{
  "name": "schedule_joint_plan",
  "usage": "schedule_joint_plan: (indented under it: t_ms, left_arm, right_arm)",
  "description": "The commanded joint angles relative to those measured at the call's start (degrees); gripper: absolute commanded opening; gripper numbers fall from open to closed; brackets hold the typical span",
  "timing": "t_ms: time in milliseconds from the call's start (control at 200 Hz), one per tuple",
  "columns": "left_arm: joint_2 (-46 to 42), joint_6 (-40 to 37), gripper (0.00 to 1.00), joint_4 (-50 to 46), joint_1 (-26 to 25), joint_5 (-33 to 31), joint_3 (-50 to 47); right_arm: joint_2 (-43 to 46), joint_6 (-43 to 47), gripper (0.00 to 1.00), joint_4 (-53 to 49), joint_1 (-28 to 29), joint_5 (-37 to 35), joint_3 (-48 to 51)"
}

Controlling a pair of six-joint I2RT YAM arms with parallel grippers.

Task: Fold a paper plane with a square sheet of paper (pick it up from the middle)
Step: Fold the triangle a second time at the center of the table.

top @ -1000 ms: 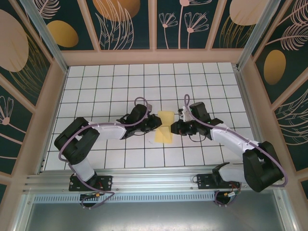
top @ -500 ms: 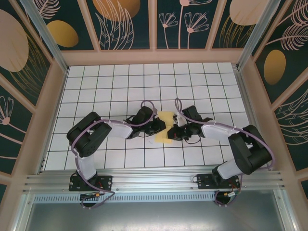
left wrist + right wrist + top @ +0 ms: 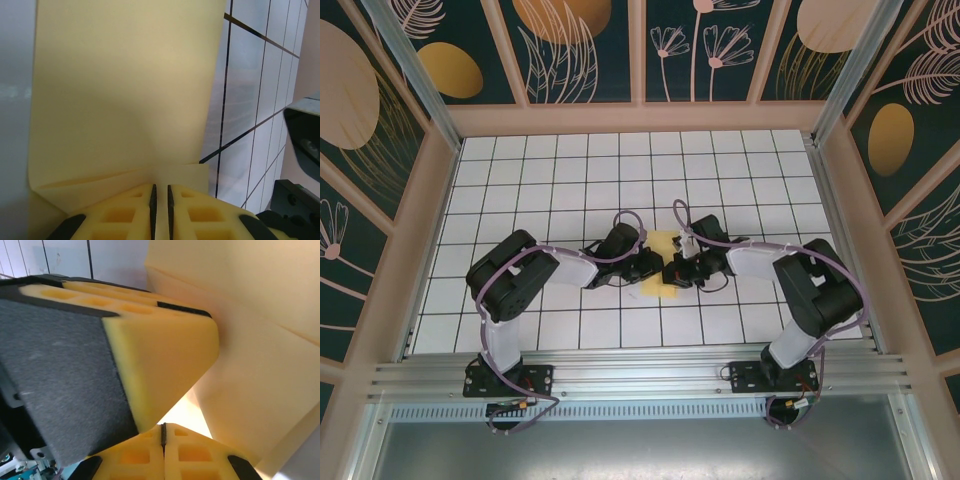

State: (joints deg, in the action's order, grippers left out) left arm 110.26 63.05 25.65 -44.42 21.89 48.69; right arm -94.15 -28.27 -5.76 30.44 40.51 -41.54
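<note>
While the left tool [image 3: 160, 192] and right tool [image 3: 163, 432] both pinch the paper [image 3: 125, 90], pulling apart could tear it.

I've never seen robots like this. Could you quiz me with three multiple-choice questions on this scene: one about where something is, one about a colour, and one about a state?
1. Where on the white gridded table is the thin square sheet of paper?
A. In the far left corner.
B. Mid-table, between the left gripper and the right gripper.
C. In the near right corner.

2. What colour is the sheet?
A. Pale yellow.
B. Blue.
C. Red.

3. How do the right gripper's fingers stand?
A. Wide apart.
B. Pressed together.
C. Crossed over each other.

Answers:
1. B: the top view shows both grippers flanking the sheet.
2. A: it looks pale yellow in every view.
3. B: the right wrist view shows its foam pads touching.
</note>
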Motion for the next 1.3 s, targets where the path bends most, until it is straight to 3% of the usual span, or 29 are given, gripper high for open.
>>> schedule_joint_plan:
  t_ms: [0, 265, 430, 520, 796, 1291]
  left_arm:
    - [1.2, -1.3, 0.18, 0.3, -0.3, -0.1, 0.4]
    - [0.3, -1.8, 0.26, 0.7, -0.3, 0.2, 0.6]
    - [-1.8, -2.5, 0.36, 0.7, -0.2, -0.7, 0.5]
    - [-3.0, -2.9, 0.37, 0.7, -0.3, -1.2, 0.2]
    - [-3.5, -2.1, 0.26, 1.7, -0.3, -2.5, -1.9]
    - [1.2, -1.8, 0.18, -1.9, -0.3, -3.9, -1.3]
  right_arm:
    - [-2.5, -0.7, 0.08, 2.0, 0.6, 0.6, -1.9]
    - [-4.1, -0.4, 0.08, -0.5, 0.4, -3.2, -0.8]
    - [-1.4, -0.5, 0.09, -0.1, 0.3, -2.2, -0.2]
    - [0.1, -0.1, 0.11, -1.1, 0.2, -2.7, -0.8]
    - [-0.6, -0.5, 0.11, -0.2, -0.3, -3.1, 0.3]
    - [0.2, -0.1, 0.11, -0.7, -1.3, -4.0, 1.0]
